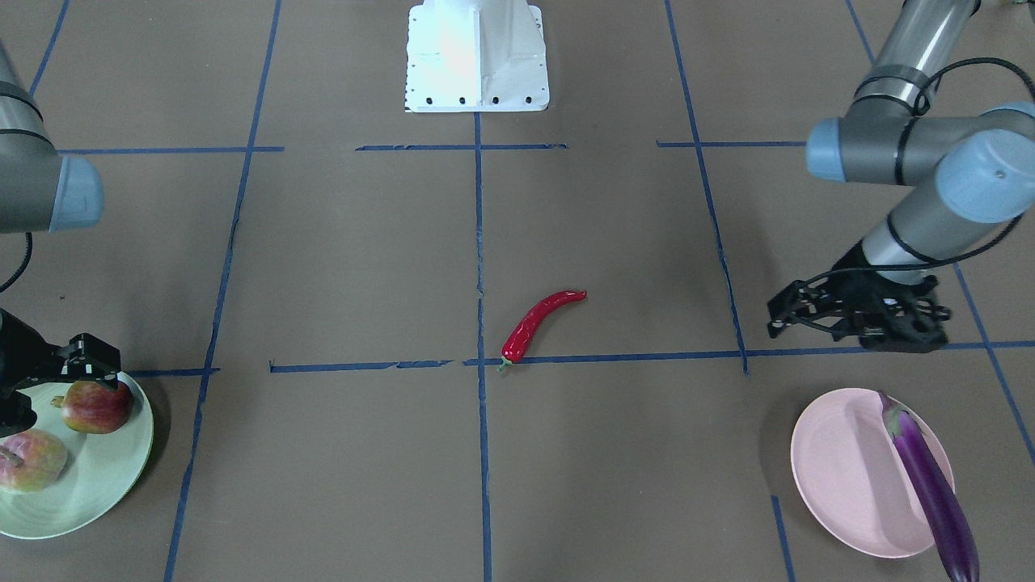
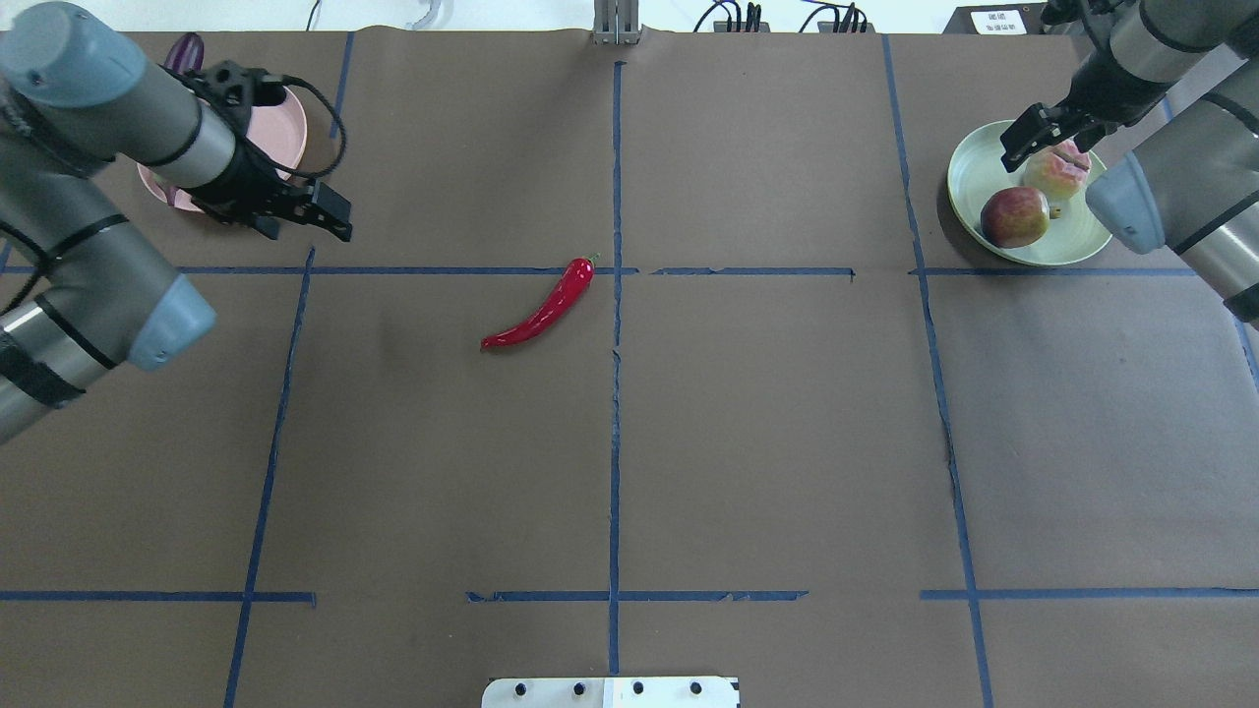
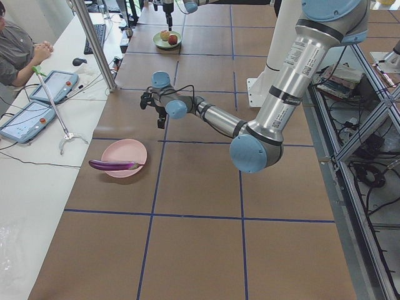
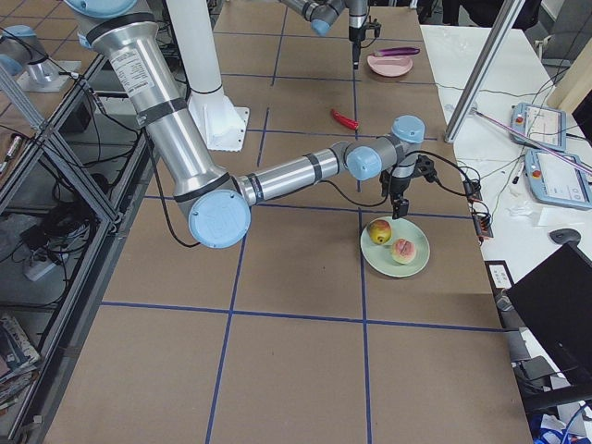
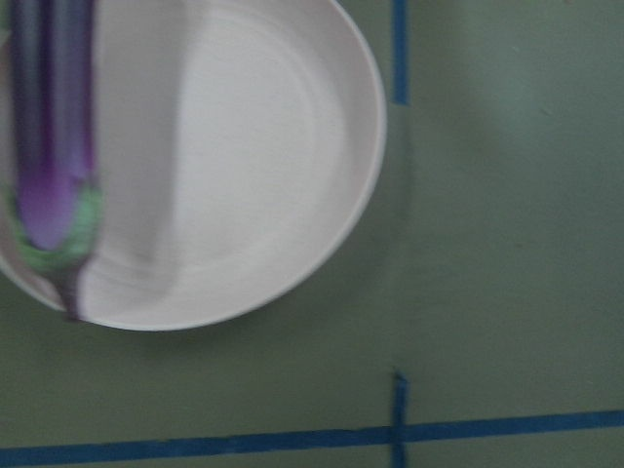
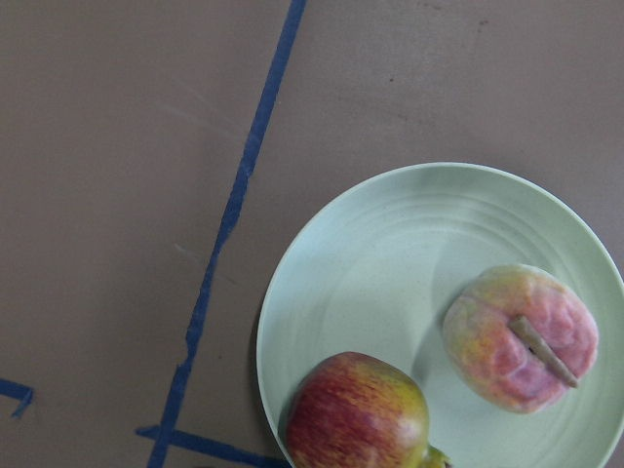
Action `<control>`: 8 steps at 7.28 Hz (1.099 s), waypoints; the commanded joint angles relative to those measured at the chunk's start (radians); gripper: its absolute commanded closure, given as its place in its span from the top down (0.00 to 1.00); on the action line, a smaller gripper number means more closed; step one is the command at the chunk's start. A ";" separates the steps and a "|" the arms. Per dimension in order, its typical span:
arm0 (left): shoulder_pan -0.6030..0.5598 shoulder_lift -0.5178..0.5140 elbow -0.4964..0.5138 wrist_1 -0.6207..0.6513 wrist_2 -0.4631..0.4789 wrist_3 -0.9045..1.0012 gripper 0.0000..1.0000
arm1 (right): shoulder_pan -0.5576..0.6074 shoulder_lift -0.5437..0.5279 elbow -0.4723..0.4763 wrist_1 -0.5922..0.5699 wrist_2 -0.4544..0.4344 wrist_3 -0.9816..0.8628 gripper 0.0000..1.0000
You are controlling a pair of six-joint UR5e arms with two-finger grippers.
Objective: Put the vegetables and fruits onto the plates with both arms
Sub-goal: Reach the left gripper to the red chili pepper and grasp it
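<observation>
The red chili pepper lies alone near the table's middle; it also shows in the overhead view. The purple eggplant lies across the pale pink plate, its end over the rim. My left gripper is open and empty, beside that plate on the side toward the chili. The peach and the red-yellow fruit rest on the pale green plate. My right gripper hovers over that plate, open and empty.
The white base block stands at the robot's side of the table. Blue tape lines cross the brown table cover. In the exterior left view an operator sits at a side desk with tablets.
</observation>
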 commanded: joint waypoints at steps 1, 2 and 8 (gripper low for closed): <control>0.082 -0.097 0.002 -0.003 0.014 -0.051 1.00 | 0.021 -0.103 0.120 -0.004 0.019 -0.002 1.00; 0.179 -0.141 0.018 0.003 0.119 -0.091 1.00 | 0.021 -0.128 0.160 -0.005 0.017 0.001 1.00; 0.332 -0.353 0.276 -0.008 0.494 -0.112 0.69 | 0.019 -0.127 0.156 -0.008 0.016 0.004 1.00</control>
